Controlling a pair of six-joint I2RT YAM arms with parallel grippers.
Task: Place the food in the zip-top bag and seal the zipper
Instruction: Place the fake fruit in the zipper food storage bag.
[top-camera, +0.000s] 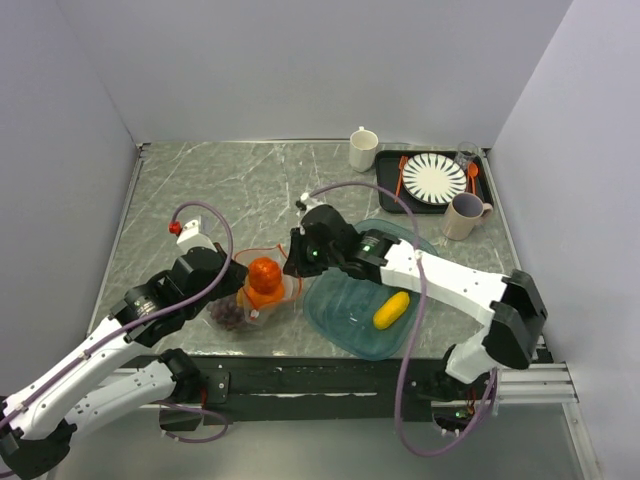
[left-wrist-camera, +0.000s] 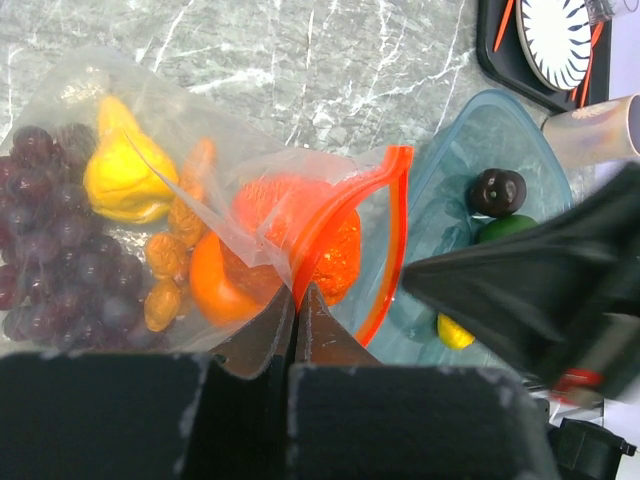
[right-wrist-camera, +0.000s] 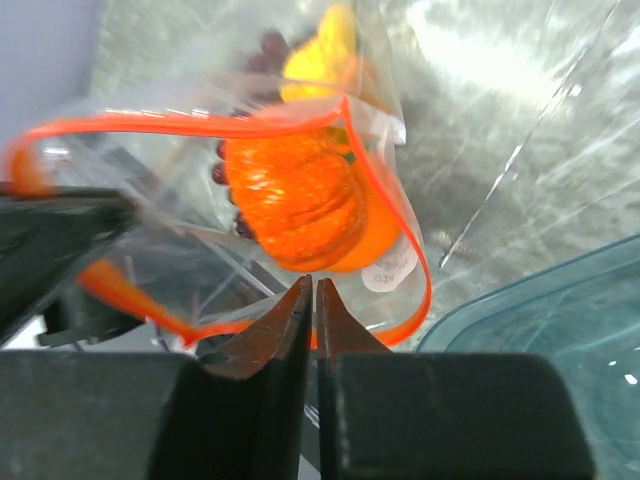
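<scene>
Left claw (left-wrist-camera: 297, 305) is clamped on the zipper (left-wrist-camera: 390, 225), and right claw (right-wrist-camera: 311, 300) is pinched together, empty, beside the mouth. I see the zip-top bag (left-wrist-camera: 170, 125) on the worktop (top-camera: 220, 190), mouth open, just beside the teal tray (top-camera: 340, 310). Some food (left-wrist-camera: 215, 280) is inside, and a yellow piece (top-camera: 391, 310) is in the tray.

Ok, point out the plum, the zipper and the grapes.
plum (left-wrist-camera: 498, 190): left wrist view, its middle.
zipper (right-wrist-camera: 180, 124): right wrist view, the strip's upper run.
grapes (left-wrist-camera: 60, 250): left wrist view, middle of the bunch.
</scene>
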